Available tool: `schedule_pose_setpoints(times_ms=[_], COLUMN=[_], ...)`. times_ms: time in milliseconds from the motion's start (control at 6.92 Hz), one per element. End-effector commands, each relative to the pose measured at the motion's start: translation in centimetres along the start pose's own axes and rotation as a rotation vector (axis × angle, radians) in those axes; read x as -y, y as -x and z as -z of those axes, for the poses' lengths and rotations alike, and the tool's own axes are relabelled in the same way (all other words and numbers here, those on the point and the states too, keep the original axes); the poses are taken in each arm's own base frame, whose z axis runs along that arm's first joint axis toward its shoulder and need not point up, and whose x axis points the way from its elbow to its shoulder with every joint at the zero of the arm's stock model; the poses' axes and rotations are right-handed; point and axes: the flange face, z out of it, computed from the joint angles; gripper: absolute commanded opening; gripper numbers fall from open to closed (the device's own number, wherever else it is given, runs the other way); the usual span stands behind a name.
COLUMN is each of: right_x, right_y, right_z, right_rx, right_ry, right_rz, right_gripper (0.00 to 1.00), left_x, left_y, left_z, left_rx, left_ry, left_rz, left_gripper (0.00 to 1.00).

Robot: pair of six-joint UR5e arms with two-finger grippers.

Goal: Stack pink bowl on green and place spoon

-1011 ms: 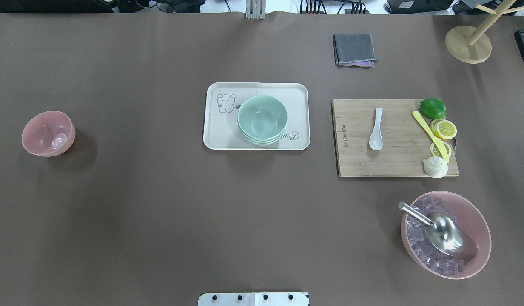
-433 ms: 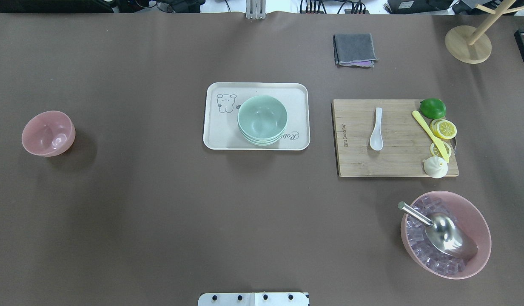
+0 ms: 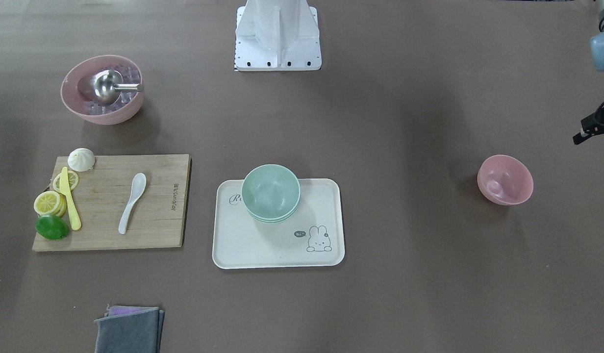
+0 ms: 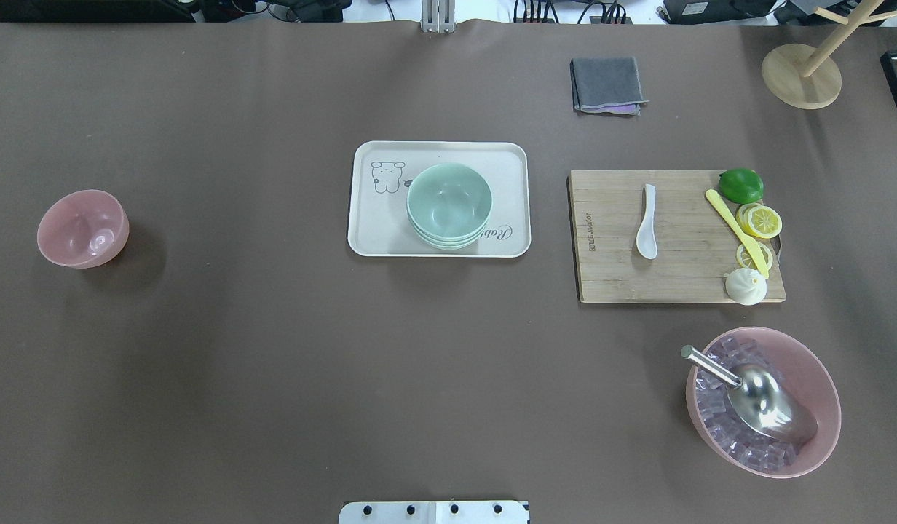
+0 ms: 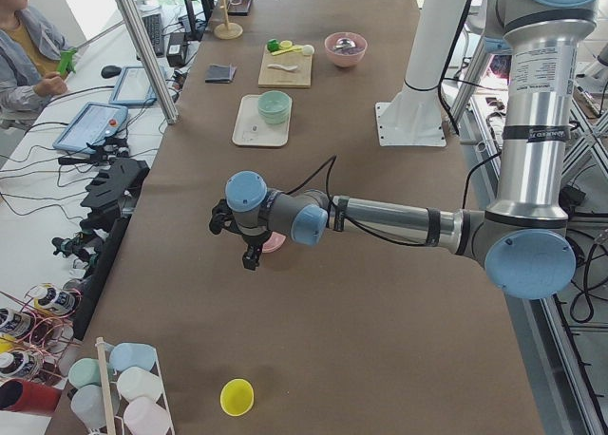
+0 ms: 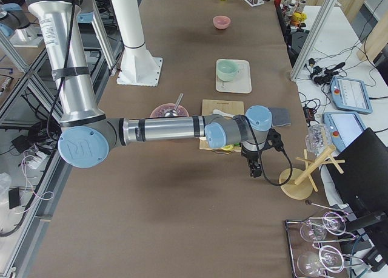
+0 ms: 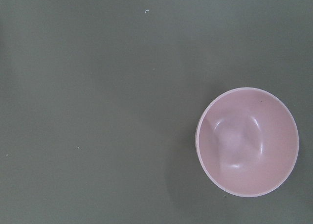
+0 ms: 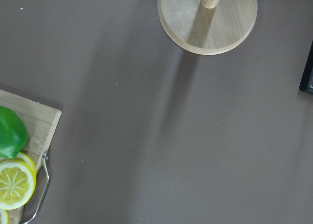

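**Pink bowl** (image 4: 83, 228): upright and empty on the desk (image 4: 274, 364), far to the robot's left and well apart from the tray. Same spot as a second ago.

**Green bowls** (image 4: 449, 205): nested stack on the white tray (image 4: 376, 233). Unchanged.

**Spoon** (image 4: 646, 222): lies on the cutting board (image 4: 609, 280). It looks slightly narrower and more turned than before, though that may be only the picture.

**Left end effector** (image 5: 249, 253): above the desk, just beside the pink bowl. Fingers wide open.

**Right end effector** (image 6: 254, 167): past the board's end, near the wooden stand (image 6: 297, 187). Its dark sliver at the overhead view's right edge has shrunk. Fingers wide open.
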Motion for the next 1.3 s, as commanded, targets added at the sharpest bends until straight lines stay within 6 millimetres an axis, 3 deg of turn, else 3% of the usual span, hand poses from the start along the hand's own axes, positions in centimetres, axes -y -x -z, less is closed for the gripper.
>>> schedule_pose_setpoints(times_ms=[0,578,1156], right_x=[-0.6,-1.4,-1.9], right_y=[-0.2,-0.4,0.3], right_z=[-0.2,-0.7,-0.2], right_rx=[0.001,0.008,0.035], right_ry=[0.005,0.014,0.004], right_rz=[-0.006,-0.013,-0.003], right_gripper=[1.0,1.0,1.0], left_x=[0.2,1.0,0.5], left_y=[-0.3,-1.5,-0.7], left_z=[0.2,0.7,0.0], left_rx=[-0.005,-0.012,-0.001], left_ry=[-0.005,-0.024,-0.007], left_rz=[-0.005,-0.039,-0.024], left_gripper=[0.98,0.98,0.98])
